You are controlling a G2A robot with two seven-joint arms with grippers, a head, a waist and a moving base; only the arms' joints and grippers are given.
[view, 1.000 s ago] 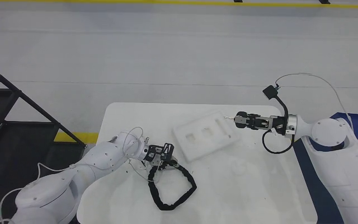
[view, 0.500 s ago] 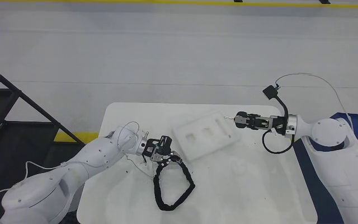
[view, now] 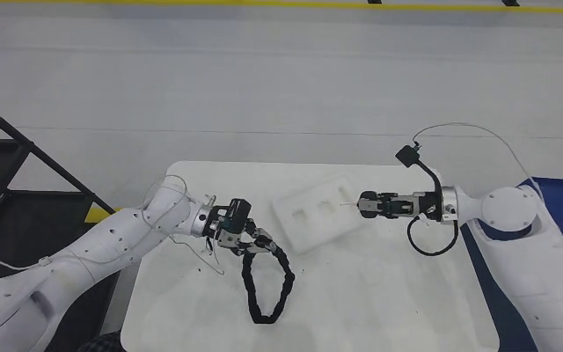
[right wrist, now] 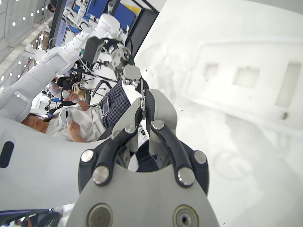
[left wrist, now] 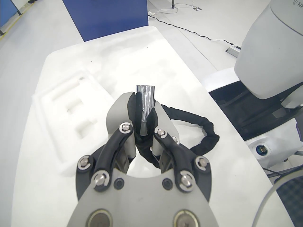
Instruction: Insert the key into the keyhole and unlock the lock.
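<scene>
My left gripper (left wrist: 144, 116) is clamped on the lock (left wrist: 144, 95), its chrome cylinder upright between the pads and its black cable (left wrist: 209, 128) hanging in 1 loop above the white table (view: 396, 299). My right gripper (right wrist: 144, 106) pinches the key (right wrist: 141, 88), blade sticking out past the fingertips. Between the 2 grippers lies a white foam tray (view: 321, 231) with 3 recesses; the key tip hangs over the tray's edge on the right arm's side, well apart from the lock.

Polished chrome gleams on the lock cylinder (left wrist: 145, 100), mirror-smooth metal. Its loop (left wrist: 208, 133) wears matt black woven cloth. The key (right wrist: 142, 95) is thin, dull metal. The foam tray (left wrist: 59, 119) looks grainy, matt white, and the table (left wrist: 165, 60) smooth.
</scene>
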